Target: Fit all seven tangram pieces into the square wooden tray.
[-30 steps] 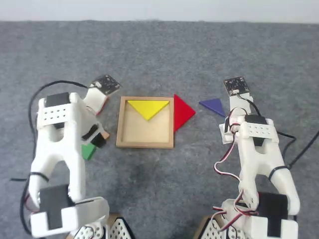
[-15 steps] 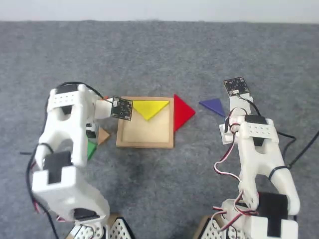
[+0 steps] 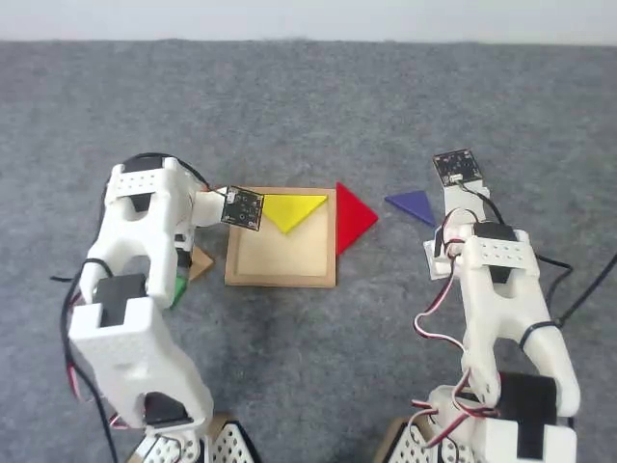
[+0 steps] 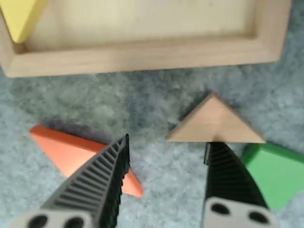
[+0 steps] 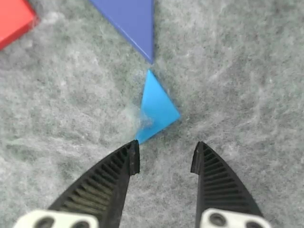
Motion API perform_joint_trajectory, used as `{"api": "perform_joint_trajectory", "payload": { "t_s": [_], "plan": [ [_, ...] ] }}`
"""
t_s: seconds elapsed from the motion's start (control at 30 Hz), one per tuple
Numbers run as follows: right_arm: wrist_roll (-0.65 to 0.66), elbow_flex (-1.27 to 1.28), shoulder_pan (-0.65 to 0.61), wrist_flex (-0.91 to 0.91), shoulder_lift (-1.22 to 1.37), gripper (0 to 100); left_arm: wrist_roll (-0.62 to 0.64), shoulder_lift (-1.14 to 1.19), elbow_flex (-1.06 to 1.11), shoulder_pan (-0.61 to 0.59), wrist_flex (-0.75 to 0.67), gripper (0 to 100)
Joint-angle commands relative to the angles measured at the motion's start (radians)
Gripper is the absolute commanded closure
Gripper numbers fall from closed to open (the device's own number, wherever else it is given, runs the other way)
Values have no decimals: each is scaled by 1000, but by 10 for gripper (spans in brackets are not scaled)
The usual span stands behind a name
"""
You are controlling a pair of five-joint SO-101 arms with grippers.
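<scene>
Orange triangle and tan triangle flank the left arm's spread fingers.

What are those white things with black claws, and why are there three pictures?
They are two robot arms: the left arm and the right arm. One picture comes from a camera above, looking down on the table. The other two come from little cameras on each arm's wrist, so you see the claws, called grippers, up close.

On the grey mat lies a wooden tray with a yellow triangle inside. A red triangle lies right beside the tray, and a purple triangle lies a bit farther off.

The left gripper is open over an orange triangle, a tan triangle and a green piece. The right gripper is open near a blue triangle. Neither one holds anything.
</scene>
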Motion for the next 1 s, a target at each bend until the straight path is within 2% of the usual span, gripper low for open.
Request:
{"api": "perform_joint_trajectory", "payload": {
  "t_s": [0.0, 0.3, 0.53, 0.77, 0.97],
  "plan": [
    [-2, -9, 15, 13, -21, 808, 77, -15, -38, 5, 60, 761],
    [-2, -11, 16, 13, -21, 808, 293, -15, -38, 11, 190, 761],
    [-2, -12, 30, 13, -21, 808, 499, -15, -31, 5, 198, 761],
    [-2, -12, 42, 13, -21, 808, 502, -15, -30, 9, 296, 772],
    [-2, -12, 42, 13, -21, 808, 425, -14, -28, -9, 391, 799]
  ]
}}
